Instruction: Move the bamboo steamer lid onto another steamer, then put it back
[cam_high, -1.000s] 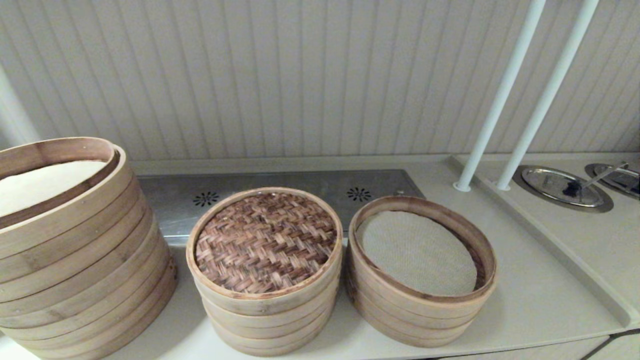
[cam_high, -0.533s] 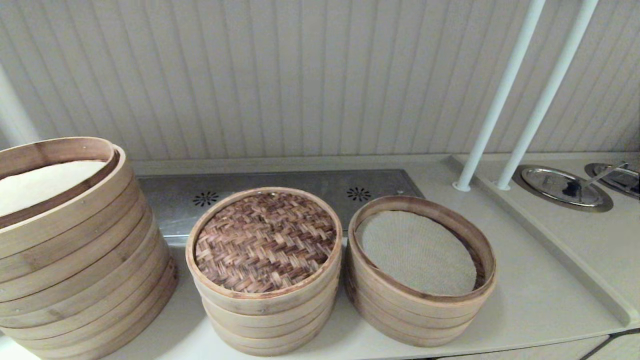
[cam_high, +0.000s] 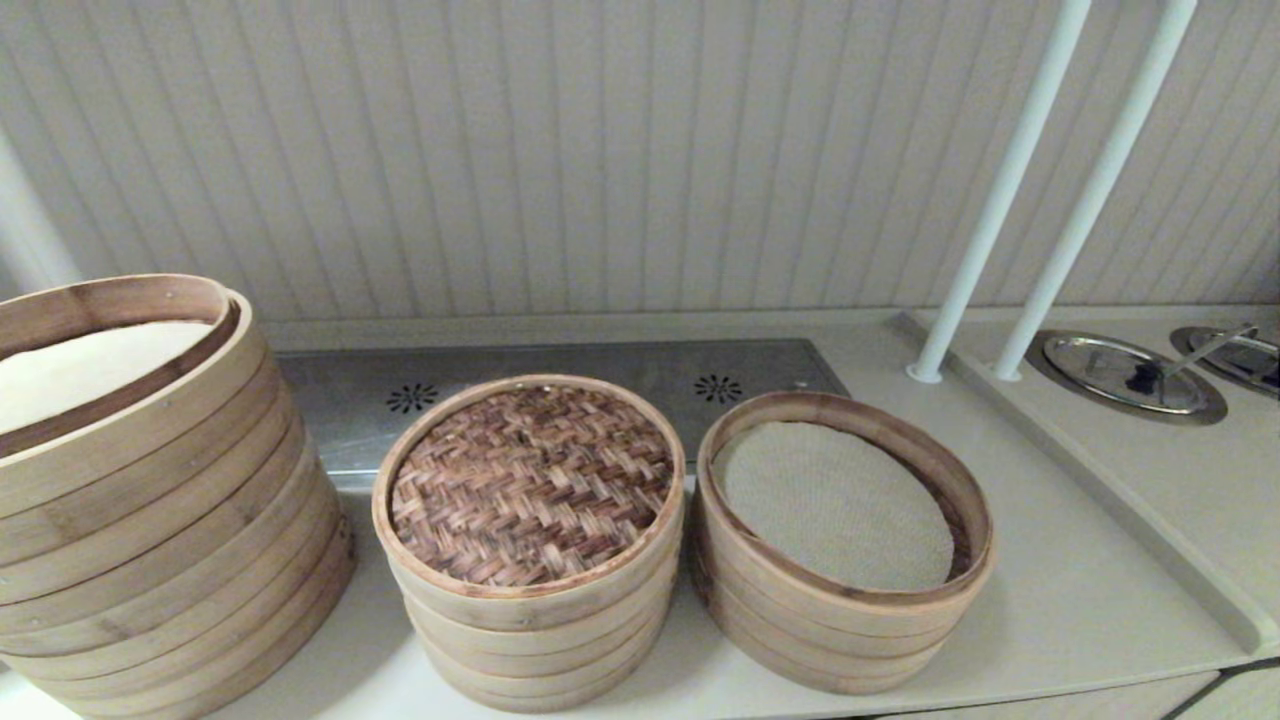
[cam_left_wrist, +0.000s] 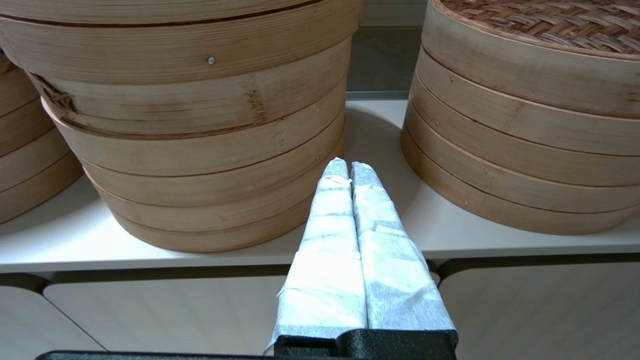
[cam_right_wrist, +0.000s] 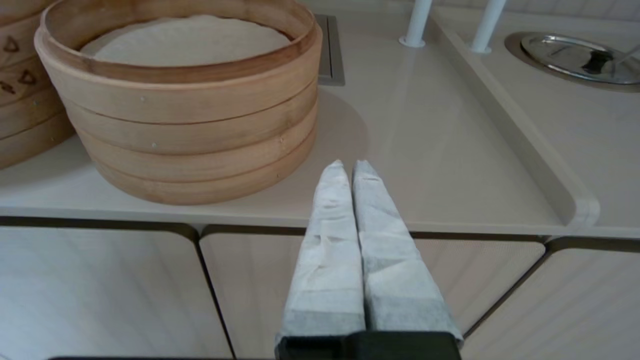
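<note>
The bamboo steamer lid (cam_high: 530, 485) with its brown woven top sits on the middle steamer stack (cam_high: 535, 640); its edge shows in the left wrist view as the woven lid (cam_left_wrist: 550, 22). To its right stands the other steamer (cam_high: 845, 620), pale bands with a grey-white mesh liner (cam_high: 835, 505) inside, seen also as the steamer (cam_right_wrist: 190, 115). My left gripper (cam_left_wrist: 349, 165) is shut and empty, low before the counter edge between the large steamer and the middle stack. My right gripper (cam_right_wrist: 349, 165) is shut and empty, in front of the counter right of the lined steamer. Neither arm shows in the head view.
A much larger tall steamer (cam_high: 150, 520) with a white inside fills the left. Behind lies a metal plate (cam_high: 560, 385) with vent holes. Two white poles (cam_high: 1010, 190) rise at the right, beside round steel lids (cam_high: 1125, 375) on a raised counter section.
</note>
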